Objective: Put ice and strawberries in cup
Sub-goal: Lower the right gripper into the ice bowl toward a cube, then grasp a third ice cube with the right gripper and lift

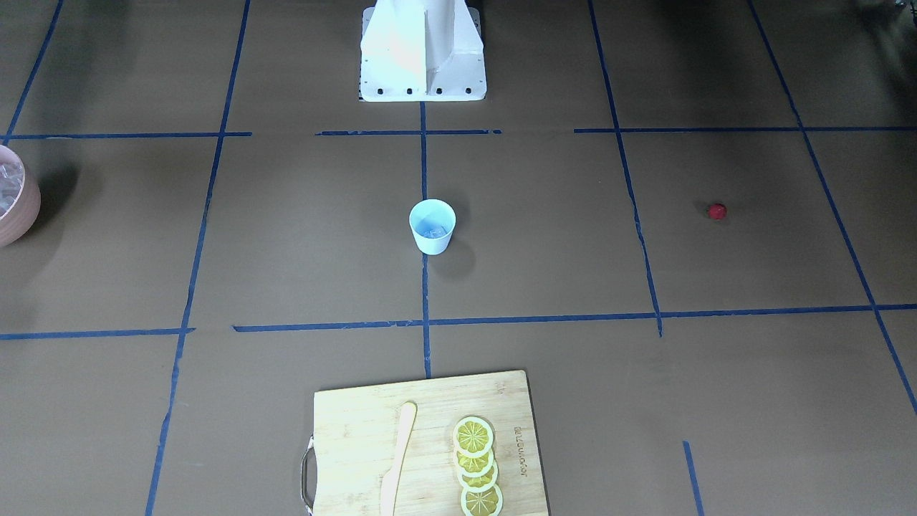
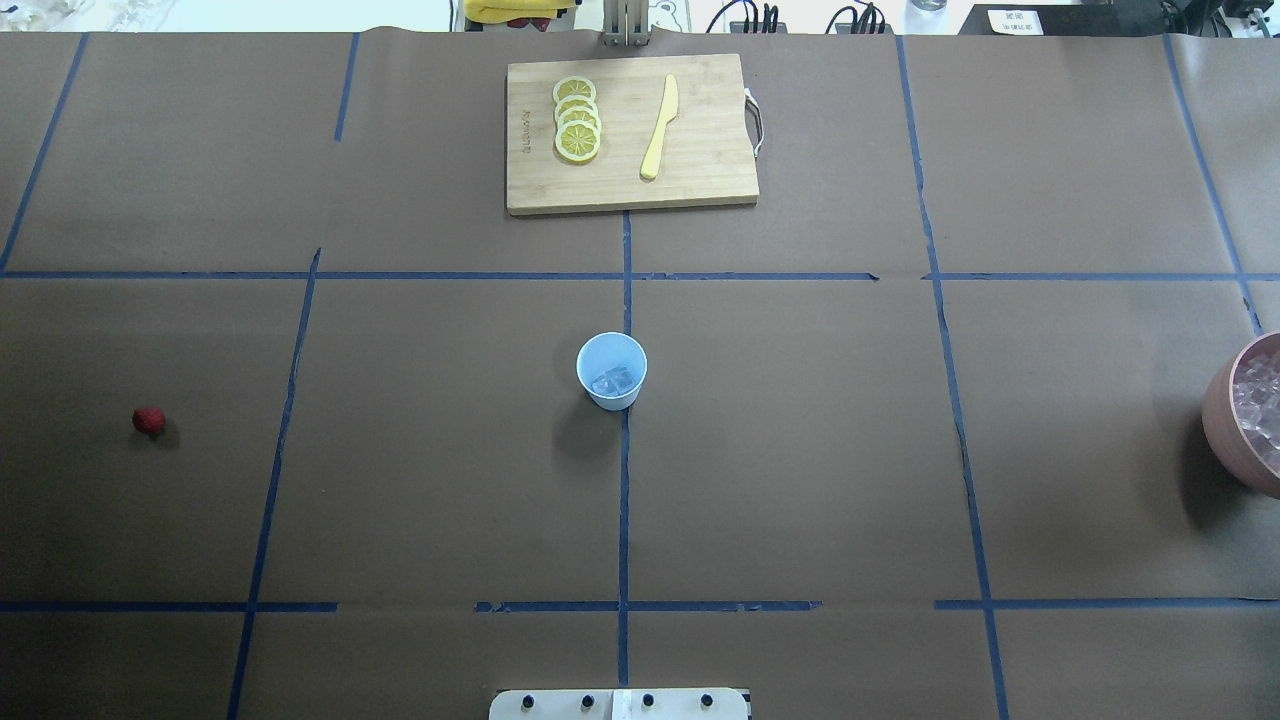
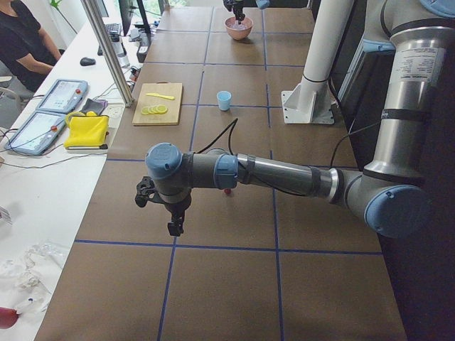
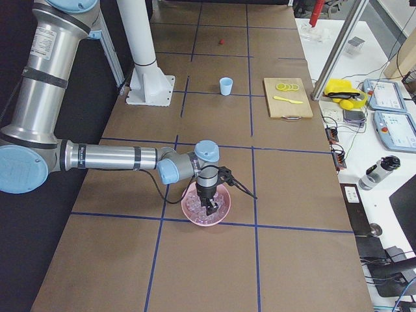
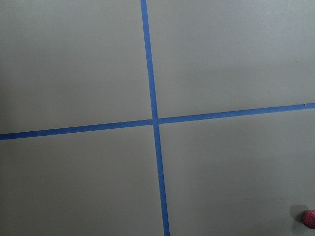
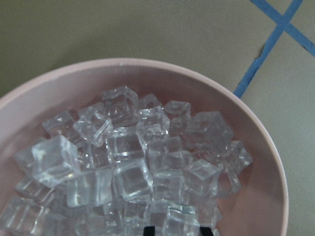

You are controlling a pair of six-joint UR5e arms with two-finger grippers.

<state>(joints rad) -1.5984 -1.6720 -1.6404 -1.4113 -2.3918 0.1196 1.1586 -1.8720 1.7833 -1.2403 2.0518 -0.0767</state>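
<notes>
The pale blue cup (image 2: 612, 370) stands upright at the table's middle, with ice cubes (image 2: 613, 381) in its bottom. It also shows in the front view (image 1: 432, 226). The dark-red strawberry (image 2: 149, 420) lies alone on the table's left side, and in the left wrist view (image 5: 309, 218) at the bottom right corner. My left gripper (image 3: 174, 227) hangs over the table near the strawberry; I cannot tell if it is open. My right gripper (image 6: 178, 230) is down in the pink bowl (image 6: 236, 103) of ice (image 6: 128, 157), its tips close against the two sides of one cube.
A wooden cutting board (image 2: 630, 135) with lemon slices (image 2: 577, 118) and a yellow knife (image 2: 660, 125) lies at the far edge, beyond the cup. The pink bowl (image 2: 1225, 420) sits at the right edge of the table. The robot's base (image 1: 423, 50) stands on the near side.
</notes>
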